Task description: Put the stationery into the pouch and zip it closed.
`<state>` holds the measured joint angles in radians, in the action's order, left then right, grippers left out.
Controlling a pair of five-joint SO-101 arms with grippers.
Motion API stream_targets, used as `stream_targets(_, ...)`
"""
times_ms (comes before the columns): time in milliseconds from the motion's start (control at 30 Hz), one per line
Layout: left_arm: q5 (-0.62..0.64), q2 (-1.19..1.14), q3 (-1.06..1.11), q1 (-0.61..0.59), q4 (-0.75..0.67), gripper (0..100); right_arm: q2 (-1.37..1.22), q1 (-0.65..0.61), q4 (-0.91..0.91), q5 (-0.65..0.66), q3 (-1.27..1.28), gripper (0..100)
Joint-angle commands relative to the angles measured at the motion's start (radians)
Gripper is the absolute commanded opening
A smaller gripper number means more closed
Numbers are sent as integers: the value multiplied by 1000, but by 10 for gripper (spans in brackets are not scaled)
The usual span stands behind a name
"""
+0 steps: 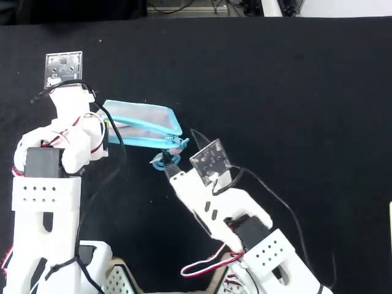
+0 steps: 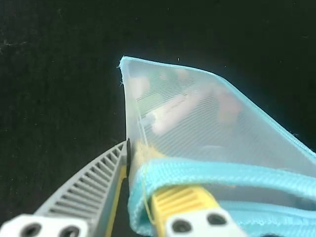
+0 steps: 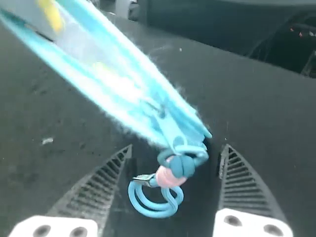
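A light blue mesh pouch [image 1: 146,124] sits left of the table's middle, its left end held up. My left gripper [image 1: 110,132] is shut on that end. In the left wrist view the pouch [image 2: 197,123] has its edge pinched in my left gripper [image 2: 136,154], between the grey finger and the yellow-padded finger [image 2: 180,203]. Pale stationery [image 2: 173,111] shows through the mesh. My right gripper [image 1: 168,164] is at the pouch's zipper end. It stands open [image 3: 177,150], with the blue looped zipper pull [image 3: 165,185] lying between its fingers [image 3: 98,192], not clamped.
Black cloth [image 1: 288,98] covers the table, with wide free room to the right and at the back. Cables and equipment lie beyond the far edge [image 1: 202,8]. The arm bases [image 1: 46,214] fill the near side.
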<state>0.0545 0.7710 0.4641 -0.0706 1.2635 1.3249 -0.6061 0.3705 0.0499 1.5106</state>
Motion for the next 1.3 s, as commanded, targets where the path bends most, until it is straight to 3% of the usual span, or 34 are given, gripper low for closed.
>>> stream_targets(0,-8,6,-65,-15,3,30,1,0,203,-2,-105,253)
stream_targets(167,-8,9,-62,-15,3,30,1,20,322,66,-186,255)
stream_targets(433,-6,14,-68,-8,3,30,-8,63,-37,51,-27,292)
stream_targets(1000,-6,15,-71,-13,3,30,-12,14,-149,11,16,291)
stream_targets(1133,-6,15,-71,-10,3,30,-12,12,-153,17,28,213)
stream_targets(1267,-6,15,-71,-13,3,30,-10,14,-149,20,38,2)
